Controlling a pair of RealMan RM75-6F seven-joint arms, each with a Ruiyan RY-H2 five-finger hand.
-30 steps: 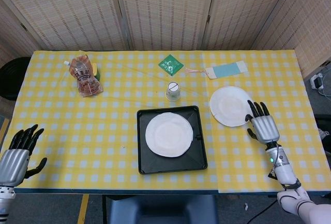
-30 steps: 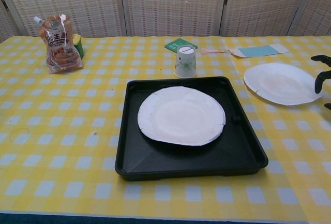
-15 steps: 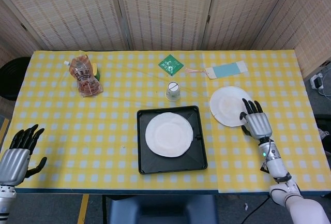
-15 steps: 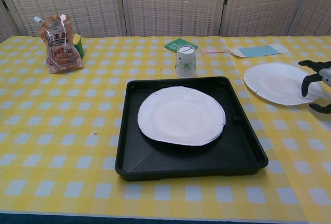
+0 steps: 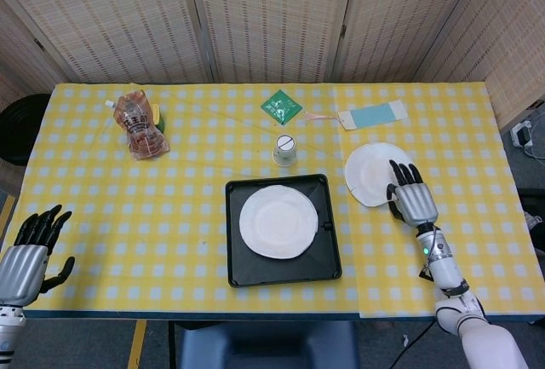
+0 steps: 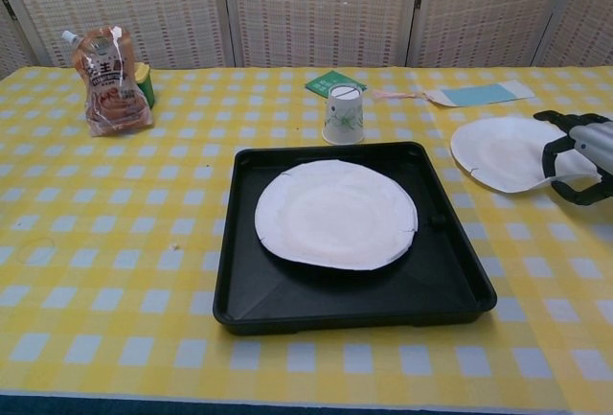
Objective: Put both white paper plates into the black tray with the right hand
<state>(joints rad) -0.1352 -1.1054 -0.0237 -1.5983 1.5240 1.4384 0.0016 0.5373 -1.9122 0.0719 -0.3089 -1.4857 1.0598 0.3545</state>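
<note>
Right hand [image 5: 413, 200]: silver-grey ribbed metal back, black fingers [image 5: 404, 175]. Slim silver wrist section below it carries a small green indicator light [image 5: 425, 250] and a black band; forearm shell is white. Chest view shows the same hand [image 6: 578, 158] with black fingers and grey knuckle plates. Left hand [image 5: 30, 256], at 8 o'clock in the head view: matching silver back, black fingers, white cuff at frame edge.

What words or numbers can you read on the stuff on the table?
snack bag: large dark characters on its label, too blurred to read.
green packet: a pale mark, too small to read.
paper cup: faint print, unreadable.
blue-and-white card: no text visible.
Nothing can be read for sure.
</note>
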